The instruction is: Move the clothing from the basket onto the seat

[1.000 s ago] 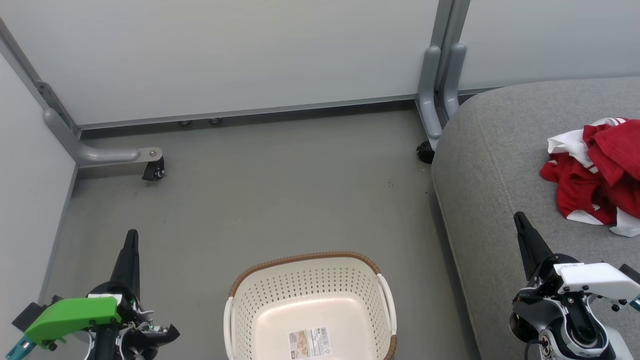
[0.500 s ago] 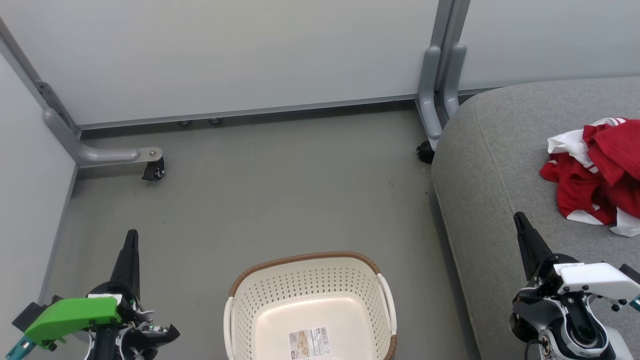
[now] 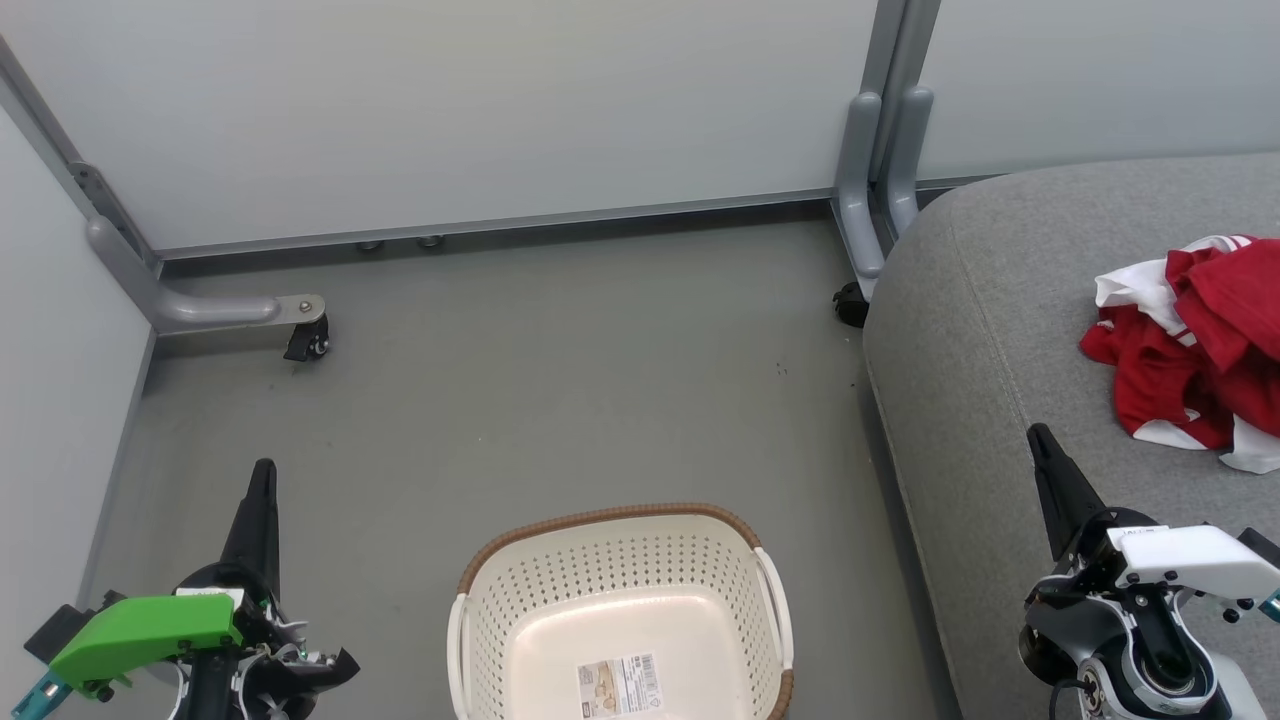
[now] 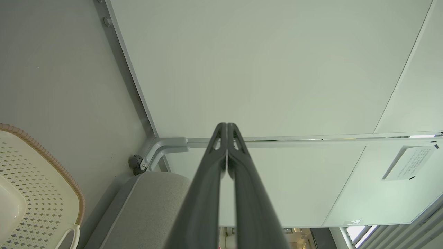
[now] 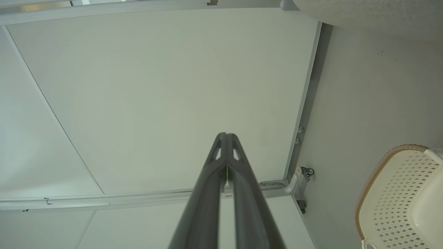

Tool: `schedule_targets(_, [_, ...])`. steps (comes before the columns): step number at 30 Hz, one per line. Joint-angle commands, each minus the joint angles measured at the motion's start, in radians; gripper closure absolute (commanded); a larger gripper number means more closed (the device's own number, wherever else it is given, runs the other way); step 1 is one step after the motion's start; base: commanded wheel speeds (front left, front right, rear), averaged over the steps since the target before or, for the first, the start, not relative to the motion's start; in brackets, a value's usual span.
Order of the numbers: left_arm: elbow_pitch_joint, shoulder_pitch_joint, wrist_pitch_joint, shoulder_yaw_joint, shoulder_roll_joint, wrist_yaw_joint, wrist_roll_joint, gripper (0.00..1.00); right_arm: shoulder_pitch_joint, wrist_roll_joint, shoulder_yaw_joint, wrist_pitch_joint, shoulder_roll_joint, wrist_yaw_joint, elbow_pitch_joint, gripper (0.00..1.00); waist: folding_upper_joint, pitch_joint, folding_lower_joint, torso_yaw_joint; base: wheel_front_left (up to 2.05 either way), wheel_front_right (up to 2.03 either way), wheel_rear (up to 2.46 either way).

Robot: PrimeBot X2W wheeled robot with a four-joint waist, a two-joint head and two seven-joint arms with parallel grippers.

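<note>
On the seat point(image 3: 1000, 330), heaped clothing point(image 3: 1190, 360), long axis unclear; left gripper point(image 3: 263, 472), right gripper point(image 3: 1037, 432) clenched.

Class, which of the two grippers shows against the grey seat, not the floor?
The right gripper, the one with the white housing, against the seat; the green-housed left gripper shows against the floor.

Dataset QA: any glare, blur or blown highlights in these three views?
Head view: sharp, evenly lit, soft sheen on the basket floor. Left wrist view: left end effector softens near the lens, small blown-out patch lower right. Right wrist view: flat light, no glare.
</note>
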Motion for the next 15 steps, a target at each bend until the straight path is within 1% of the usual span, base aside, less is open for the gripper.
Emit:
schedule_targets(1, [0.002,-0.013,0.005,0.002,0.000,-0.006,0.006,1.00,-0.005,-0.006,-0.002,0.004,0.000,0.000,0.002,1.00,0.0000,0.000,0.0000,0.000,0.00,0.00,0.00])
schedule_targets(15, [0.002,-0.013,0.005,0.003,0.000,-0.006,0.006,1.00,-0.005,-0.006,-0.002,0.004,0.000,0.000,0.002,1.00,0.0000,0.000,0.0000,0.000,0.00,0.00,0.00])
